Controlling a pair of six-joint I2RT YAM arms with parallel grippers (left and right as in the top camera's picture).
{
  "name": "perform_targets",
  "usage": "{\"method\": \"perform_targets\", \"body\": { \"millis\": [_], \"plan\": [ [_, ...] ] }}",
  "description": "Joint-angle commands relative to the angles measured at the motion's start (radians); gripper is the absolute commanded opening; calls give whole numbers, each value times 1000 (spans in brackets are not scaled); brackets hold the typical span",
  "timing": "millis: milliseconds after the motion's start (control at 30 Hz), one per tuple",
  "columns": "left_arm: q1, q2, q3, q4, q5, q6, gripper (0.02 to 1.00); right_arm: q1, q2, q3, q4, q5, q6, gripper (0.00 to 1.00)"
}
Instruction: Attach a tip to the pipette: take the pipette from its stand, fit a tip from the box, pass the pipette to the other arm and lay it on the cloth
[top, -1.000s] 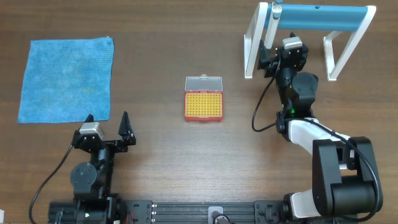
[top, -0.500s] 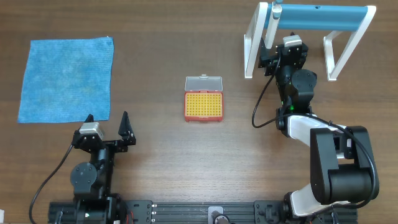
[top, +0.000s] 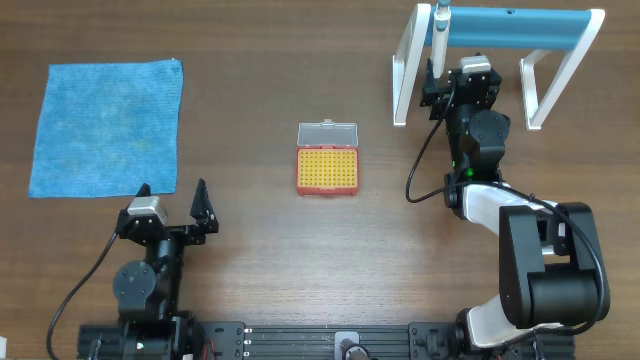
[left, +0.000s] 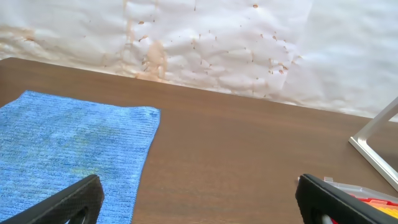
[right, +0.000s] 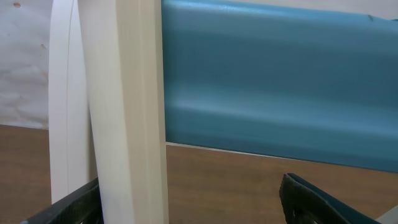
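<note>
The pipette (top: 441, 17) hung upright at the left end of the stand (top: 512, 24), a white frame with a blue bar across its top, at the table's far right. From above, its white shaft showed along with a pale grey head against the bar. In the right wrist view it was a broad cream-white column (right: 124, 112) in front of the blue bar (right: 280, 87), with a thinner white strip just beside it (seemingly the stand's leg).

The right gripper (top: 460, 80) was at the stand, close to the pipette, its fingers spread wide apart (right: 189, 186) and clamped on nothing. The cream column stood just inside one fingertip; I could not tell whether they touched.

The tip box (top: 327, 160) sat near the middle of the table, an orange tray of yellow tips with its clear lid laid open behind. The blue cloth (top: 105, 128) lay flat at the far left, well apart from the box.

The left gripper (top: 172, 190) was raised near its own base, just on the near side of the cloth, fingers also parted and holding nothing (left: 199, 199).

The table (top: 260, 260) was dark brown wood grain. A black rail ran along its near edge under both arm bases. Behind it, the wall (left: 217, 37) was covered in a crinkled white sheet flecked with brownish stains.
</note>
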Motion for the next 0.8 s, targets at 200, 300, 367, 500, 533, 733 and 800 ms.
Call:
{"method": "perform_targets", "body": {
  "millis": [200,300,367,500,533,733,800],
  "plan": [
    [3,-6,-1,-8,4,9,996,8,50,57,-6,16,-3,858],
    [3,-6,-1,-8,4,9,998,7,69,84,-7,16,-3,858],
    [3,-6,-1,-8,4,9,998,8,76,100,-11,16,-3,855],
    [3,-6,-1,-8,4,9,996,10,84,116,-15,16,-3,838],
    [3,-6,-1,-8,4,9,998,10,84,116,-23,16,-3,831],
    [3,-6,-1,-7,4,9,996,20,84,116,-33,15,-3,84],
    [3,-6,-1,-8,4,9,996,21,84,115,-32,15,-3,84]
  ]
}}
